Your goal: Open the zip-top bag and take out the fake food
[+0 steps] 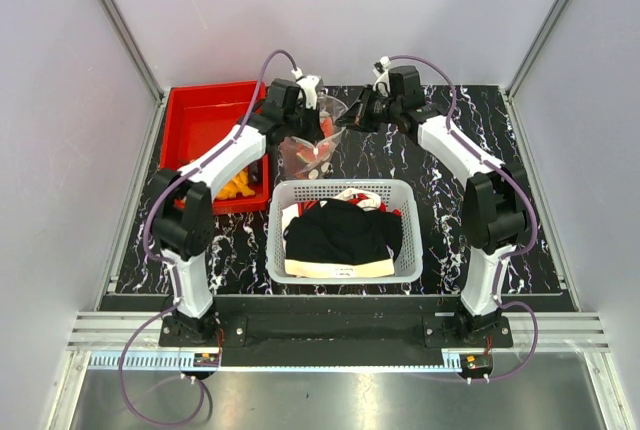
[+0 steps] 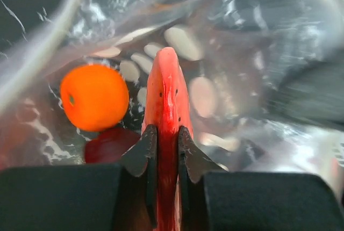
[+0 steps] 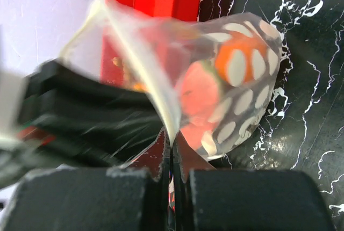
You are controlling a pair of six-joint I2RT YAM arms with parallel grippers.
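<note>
At the far left of the table (image 1: 480,130) a red bin (image 1: 172,135) is sitting with some orange pieces (image 1: 238,187) lying in its near right corner. Just right of the bin, the left gripper (image 1: 303,130) is reaching into the open mouth of the bag (image 1: 320,148), which is hanging between the two arms, behind the basket (image 1: 275,240). Whether the bag's bottom is touching the table cannot be told.

In the left wrist view the left gripper (image 2: 167,134) is clamping the wedge (image 2: 166,86) edge-on, one finger pressing on each flat side, with the wedge's far end pointing away into the bag (image 2: 258,37). An orange fruit (image 2: 94,96) is lying to the left of the wedge, a dark red fruit (image 2: 110,145) is sitting just below that, and pale discs (image 2: 185,42) are showing behind them.

In the middle foreground the basket is holding black and white clothes (image 1: 340,230).

Further right, the right gripper (image 1: 347,120) is meeting the bag's upper right edge. In its wrist view the right gripper (image 3: 171,145) is pinching the zip strip (image 3: 144,62) tight, jaws closed on the plastic, and the bag (image 3: 242,102) is bulging away to the right with the orange fruit (image 3: 244,53) and the discs (image 3: 236,67) pressing against its wall.
</note>
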